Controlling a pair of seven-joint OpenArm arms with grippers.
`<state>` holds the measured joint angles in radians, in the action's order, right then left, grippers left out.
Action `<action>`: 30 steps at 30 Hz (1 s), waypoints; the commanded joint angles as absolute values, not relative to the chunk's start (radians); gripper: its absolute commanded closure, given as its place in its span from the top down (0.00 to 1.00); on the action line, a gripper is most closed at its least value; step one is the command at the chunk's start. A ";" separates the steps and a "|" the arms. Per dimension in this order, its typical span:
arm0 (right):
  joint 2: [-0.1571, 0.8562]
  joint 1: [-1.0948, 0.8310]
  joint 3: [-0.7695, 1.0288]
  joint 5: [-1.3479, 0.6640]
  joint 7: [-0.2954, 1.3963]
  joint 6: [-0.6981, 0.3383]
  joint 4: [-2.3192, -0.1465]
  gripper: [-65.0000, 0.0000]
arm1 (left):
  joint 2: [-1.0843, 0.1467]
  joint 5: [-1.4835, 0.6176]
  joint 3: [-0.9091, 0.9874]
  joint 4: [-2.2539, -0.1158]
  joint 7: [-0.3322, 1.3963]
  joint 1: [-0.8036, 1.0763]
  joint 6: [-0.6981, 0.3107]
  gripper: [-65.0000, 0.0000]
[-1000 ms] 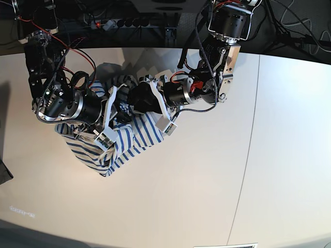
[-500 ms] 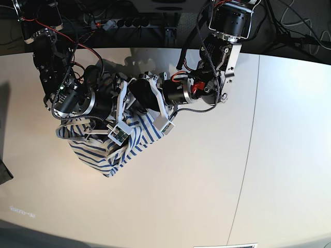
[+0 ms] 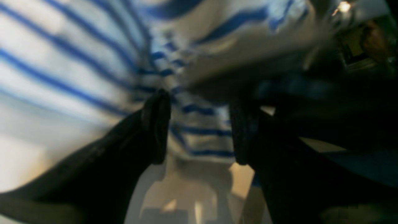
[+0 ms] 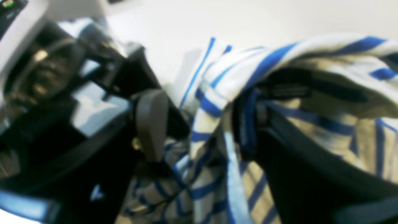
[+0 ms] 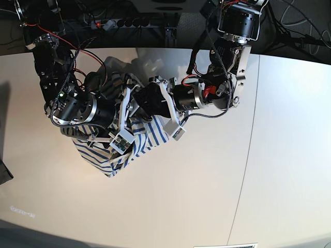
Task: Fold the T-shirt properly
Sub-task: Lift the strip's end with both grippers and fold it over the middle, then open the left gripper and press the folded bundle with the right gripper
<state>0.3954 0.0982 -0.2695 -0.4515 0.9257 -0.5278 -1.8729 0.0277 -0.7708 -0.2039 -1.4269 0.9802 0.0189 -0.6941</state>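
The T-shirt (image 5: 150,135), cream with thin blue stripes, lies bunched in a heap on the white table (image 5: 207,196), mostly under both arms. My right gripper (image 5: 124,111) comes in from the left and my left gripper (image 5: 140,99) from the right; they meet over the heap. In the right wrist view the right gripper (image 4: 199,124) is open, with a fold of the T-shirt (image 4: 279,59) draped between its fingers and over the right finger (image 4: 248,124). In the left wrist view the left gripper (image 3: 200,127) stands open, with striped T-shirt (image 3: 77,62) just beyond its fingertips.
A power strip and cables (image 5: 119,23) run along the back edge of the table. A seam (image 5: 248,155) crosses the tabletop on the right. A dark object (image 5: 5,173) pokes in at the left edge.
My right gripper has opened and let go of the fabric. Both arms have shifted slightly right, and the shirt is still bunched beneath them.
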 commanded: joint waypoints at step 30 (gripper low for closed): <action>0.398 0.210 -0.402 -0.349 0.916 -0.572 -2.009 0.53 | -0.128 -0.850 -0.049 -1.447 1.004 0.013 -0.698 0.51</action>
<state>0.3931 0.1963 -0.4091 -0.3435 0.9348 -0.5278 -1.9934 -0.1276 -0.8288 -0.0513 -1.4269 1.0176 0.0250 -0.6937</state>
